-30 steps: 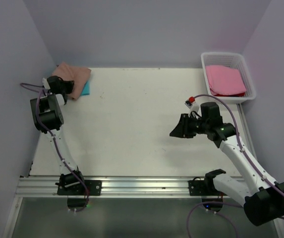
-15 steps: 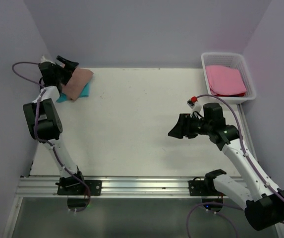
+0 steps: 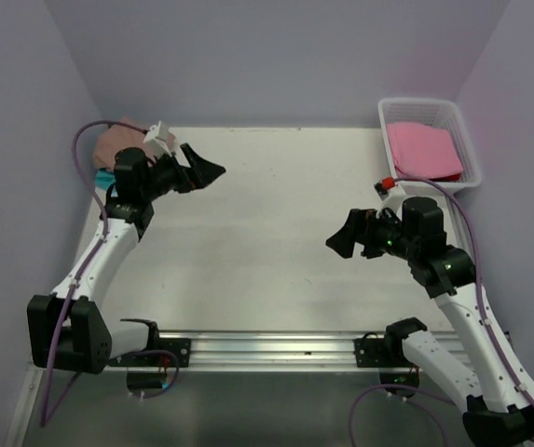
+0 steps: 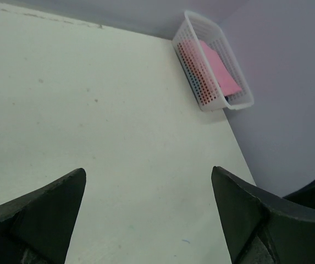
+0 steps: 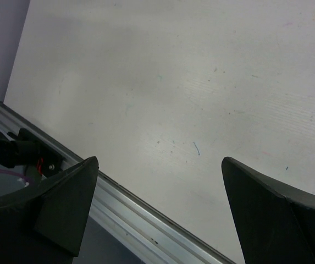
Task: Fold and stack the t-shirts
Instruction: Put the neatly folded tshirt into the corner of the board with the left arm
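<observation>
From the top view, my left arm rises from its base and bends at the wrist, so the left gripper points right with its jaws spread wide. My right arm leans inward, and the right gripper faces left, equally wide apart. Both seem raised, gripping nothing.

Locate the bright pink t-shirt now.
In the top view, the bright pink cotton t-shirt lies folded inside the white perforated plastic basket at the far right corner of the table.
</observation>
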You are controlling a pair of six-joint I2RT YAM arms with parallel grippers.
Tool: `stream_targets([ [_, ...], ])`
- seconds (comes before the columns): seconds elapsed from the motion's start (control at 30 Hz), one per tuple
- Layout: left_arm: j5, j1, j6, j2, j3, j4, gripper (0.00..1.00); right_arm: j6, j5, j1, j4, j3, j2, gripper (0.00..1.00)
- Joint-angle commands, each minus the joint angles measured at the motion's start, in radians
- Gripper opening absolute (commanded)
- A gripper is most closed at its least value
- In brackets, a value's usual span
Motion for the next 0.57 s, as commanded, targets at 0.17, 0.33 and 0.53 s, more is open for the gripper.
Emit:
stream_targets([
  [0.17, 0.028, -0.284, 0.010, -0.219, -0.126, -0.124, 1.00, -0.007, 0.063, 0.005, -0.026, 0.018, -0.004, 0.99],
  [0.33, 0.020, -0.331, 0.009, -0.270, -0.166, -0.159, 1.00, -0.009, 0.060, 0.005, 0.000, 0.036, 0.044, 0.99],
  [0.53, -0.030, -0.344, 0.035, -0.316, -0.162, -0.176, 1.00, -0.009, 0.060, 0.005, 0.020, 0.059, 0.081, 0.99],
])
